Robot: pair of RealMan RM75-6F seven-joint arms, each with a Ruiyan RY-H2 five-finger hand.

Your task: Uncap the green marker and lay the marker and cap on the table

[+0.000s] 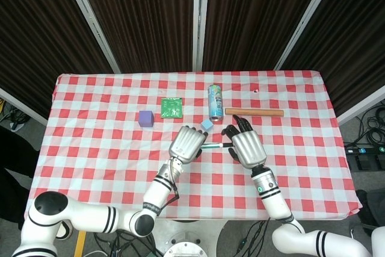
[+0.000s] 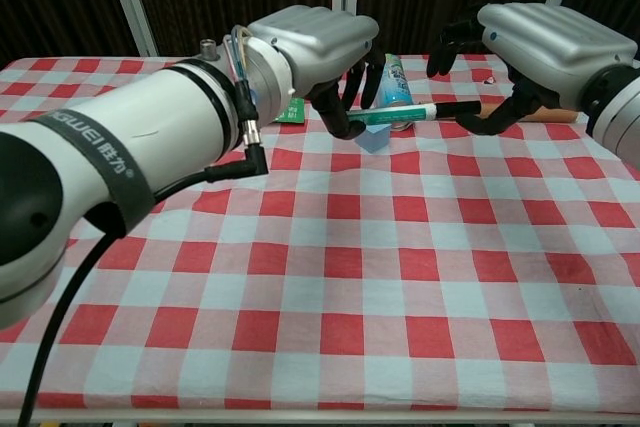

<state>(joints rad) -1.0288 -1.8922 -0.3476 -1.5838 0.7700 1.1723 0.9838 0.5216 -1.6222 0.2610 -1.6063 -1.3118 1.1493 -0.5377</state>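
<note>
My left hand (image 1: 187, 142) grips the green marker (image 1: 210, 146) by its barrel and holds it level above the checked table (image 1: 90, 148). In the chest view the marker (image 2: 400, 114) sticks out to the right of that hand (image 2: 315, 42). Its black cap (image 2: 452, 108) points at my right hand (image 2: 540, 42). The right hand (image 1: 246, 147) sits at the cap end with its fingers spread above the cap and its thumb just below. No closed grip on the cap shows.
A spray can (image 1: 215, 102) lies behind the hands, with a wooden rod (image 1: 254, 112) to its right. A light blue cube (image 1: 206, 124) sits just beyond the marker. A purple cube (image 1: 145, 118) and a green packet (image 1: 172, 108) lie at the back left.
</note>
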